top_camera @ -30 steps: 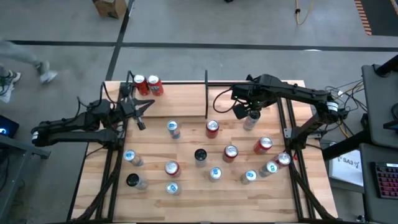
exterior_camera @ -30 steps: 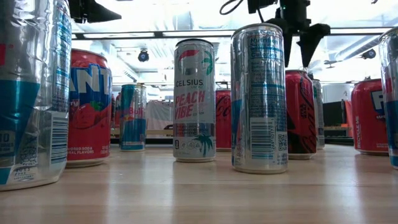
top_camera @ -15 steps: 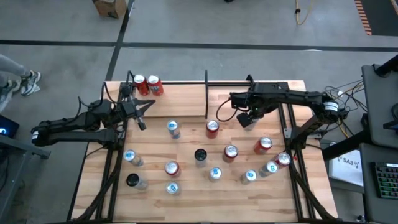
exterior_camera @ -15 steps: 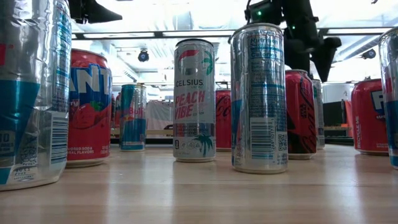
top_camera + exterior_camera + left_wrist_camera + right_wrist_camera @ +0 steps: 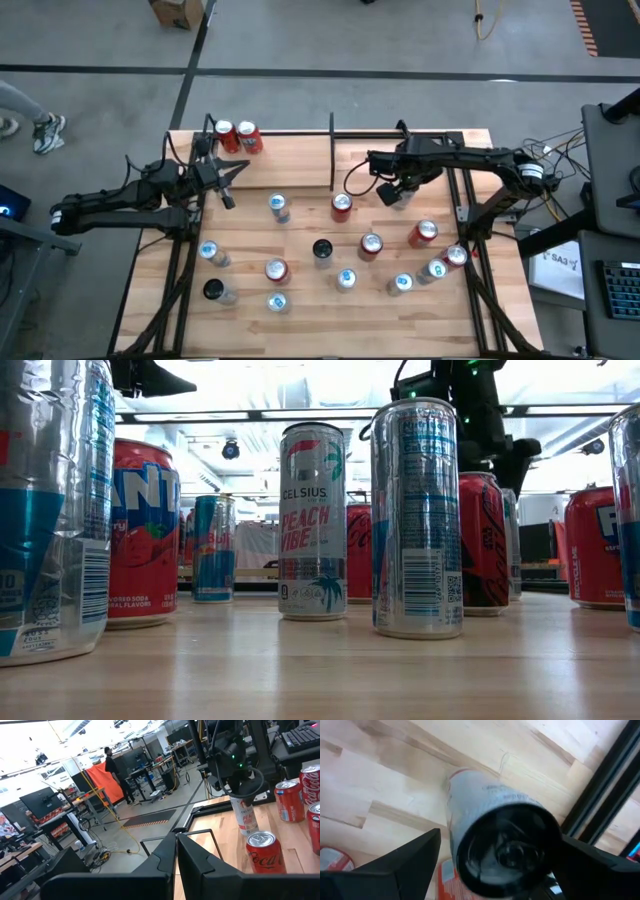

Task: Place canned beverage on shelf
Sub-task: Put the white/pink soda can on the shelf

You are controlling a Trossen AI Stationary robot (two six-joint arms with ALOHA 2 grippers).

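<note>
Right claw [image 5: 398, 193] has dropped around the can [image 5: 495, 835], fingers apart

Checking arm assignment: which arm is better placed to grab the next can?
Right. Its end effector is open and straddles a slim white can near the shelf, so it likely grasps next. The left end effector is shut, off to the table's left with no can between its fingers.
</note>
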